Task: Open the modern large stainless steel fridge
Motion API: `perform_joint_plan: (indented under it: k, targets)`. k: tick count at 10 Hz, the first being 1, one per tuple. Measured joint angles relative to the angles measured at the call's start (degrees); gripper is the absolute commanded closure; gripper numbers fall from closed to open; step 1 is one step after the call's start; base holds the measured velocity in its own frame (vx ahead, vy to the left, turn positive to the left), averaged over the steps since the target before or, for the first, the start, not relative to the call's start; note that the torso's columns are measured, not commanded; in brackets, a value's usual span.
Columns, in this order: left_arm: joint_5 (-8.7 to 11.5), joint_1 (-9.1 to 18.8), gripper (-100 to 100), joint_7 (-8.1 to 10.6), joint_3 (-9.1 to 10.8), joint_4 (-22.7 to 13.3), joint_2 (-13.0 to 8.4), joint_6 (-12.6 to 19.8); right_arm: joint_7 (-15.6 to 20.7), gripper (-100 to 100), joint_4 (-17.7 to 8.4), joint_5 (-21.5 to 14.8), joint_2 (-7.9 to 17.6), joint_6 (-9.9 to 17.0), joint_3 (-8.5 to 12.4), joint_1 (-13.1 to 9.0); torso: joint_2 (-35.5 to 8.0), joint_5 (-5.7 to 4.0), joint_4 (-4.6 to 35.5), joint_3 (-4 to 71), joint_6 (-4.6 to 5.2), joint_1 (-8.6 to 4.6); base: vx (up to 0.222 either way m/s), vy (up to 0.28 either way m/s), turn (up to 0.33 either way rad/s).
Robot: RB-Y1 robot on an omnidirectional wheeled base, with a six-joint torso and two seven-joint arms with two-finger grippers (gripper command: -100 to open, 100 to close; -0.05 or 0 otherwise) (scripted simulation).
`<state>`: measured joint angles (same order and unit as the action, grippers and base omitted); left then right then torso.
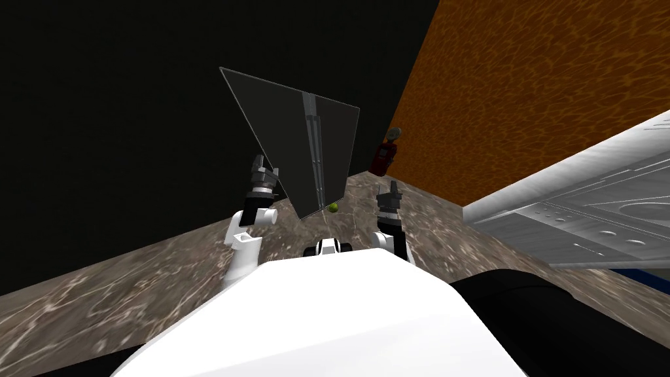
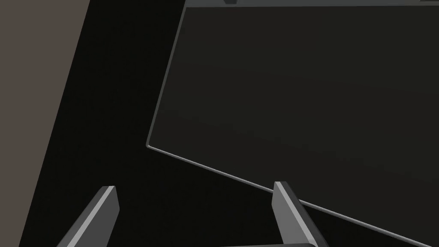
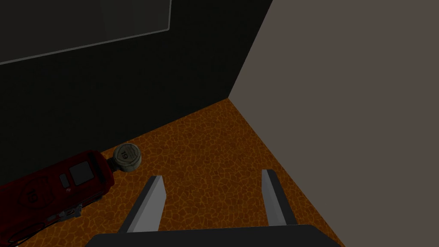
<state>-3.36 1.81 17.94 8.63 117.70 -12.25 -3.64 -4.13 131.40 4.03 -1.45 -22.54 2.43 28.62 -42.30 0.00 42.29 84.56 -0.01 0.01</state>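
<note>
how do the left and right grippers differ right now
The left gripper is by the left edge of the dark fridge; the right gripper is off to its right. The left gripper faces the fridge panel, the right gripper a red pump-shaped object. Both have open, empty jaws.

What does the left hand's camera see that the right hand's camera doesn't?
Left wrist view: the dark fridge front close up, beyond the open left fingers. Right wrist view: a red canister with a round dial by an orange patterned surface, beyond the open right fingers. Both: some of that fridge front and a plain grey-brown surface.
</note>
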Motion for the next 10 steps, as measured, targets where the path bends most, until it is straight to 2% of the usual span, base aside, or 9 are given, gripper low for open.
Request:
perform_joint_plan:
  k: [2, 5, 6, 7, 10]
  targets:
    - [-1.10, 3.15, -100, 0.84, 0.27, -1.47, 0.00, 1.76, 0.00, 0, 0.00, 0.00, 0.00, 0.00, 0.00, 0.00, 0.03, 0.01, -0.01, 0.02, 0.02, -0.01, -0.008, -0.044, -0.042]
    - [-2.29, 7.66, -100, 3.75, 1.58, -3.79, -1.58, 5.37, 0.00, 0, 0.00, 0.00, 0.00, 0.00, 0.00, 0.00, 0.02, -0.02, 0.00, 0.01, 0.01, -0.04, -0.005, -0.054, -0.020]
    - [-2.60, 8.80, -100, 3.90, 1.51, -3.90, -1.32, 6.01, 0.00, 0, 0.00, 0.00, 0.00, 0.00, 0.00, 0.00, 0.01, 0.04, -0.01, 0.01, 0.00, 0.11, -0.001, -0.044, -0.054]
    - [-3.28, 10.87, -100, 4.73, 2.05, -6.03, -1.77, 6.95, 0.00, 0, 0.00, 0.00, 0.00, 0.00, 0.00, 0.00, 0.03, 0.03, -0.02, 0.02, 0.02, 0.03, -0.007, -0.041, -0.027]
    - [-4.84, 15.87, -100, 7.33, 2.96, -8.06, -2.61, 11.00, 0.00, 0, 0.00, 0.00, 0.00, 0.00, 0.00, 0.00, 0.01, -0.03, 0.00, 0.00, 0.01, -0.07, -0.005, -0.055, -0.020]
